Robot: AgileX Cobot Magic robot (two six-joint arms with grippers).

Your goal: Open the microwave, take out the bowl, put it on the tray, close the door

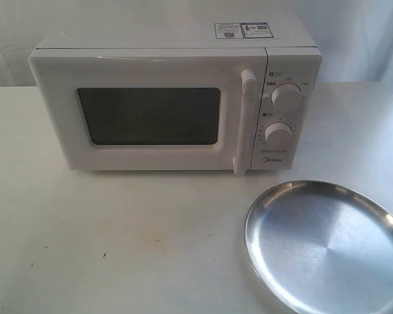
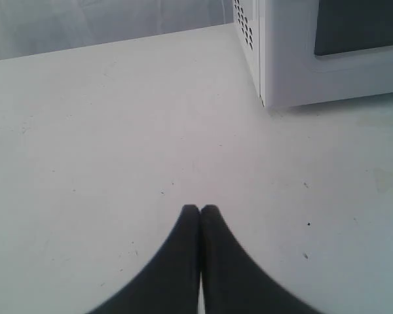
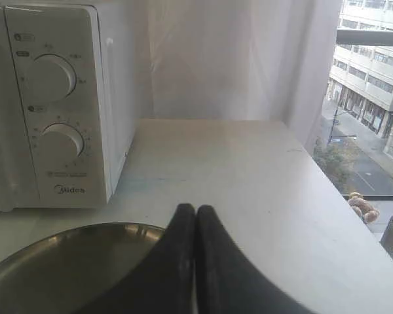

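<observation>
Microwave (image 1: 173, 98): white box at the back of the table (image 1: 118, 248), standing flat.
Door (image 1: 144, 116): shut tight, flat with the front; nothing to be seen through the dark window (image 1: 154, 131).
Bowl: not to be seen anywhere; most likely inside, behind the dark window, but cannot tell for sure.
Tray (image 1: 324, 252): big shiny plate on the table, in front of the microwave's dial side, near it but not touching, with nothing on it.
Handle (image 1: 244, 121): white upright bar on the right edge of the door, just beside the two dials (image 1: 287, 97).
Left gripper (image 2: 200, 209): fingers pressed together, holding nothing; well above bare table, short of the microwave, which is ahead to the right.
Right gripper (image 3: 195, 209): fingers pressed together too, holding nothing; over the tray's edge, pointed forward past the microwave's right side.
Step now: seems to be the very first one, opening the door.
How to do it well: probably best with the right gripper, the nearer one to the handle. Spread the fingers first, slip them around the bar, then squeeze. Pull slowly, in a round swing toward the left, with the hinge likely on that side. No hard yank, for fear of sliding the whole box. Swing wide enough for reaching in after the bowl.
Watch out: no bumping the tray with the arm.
</observation>
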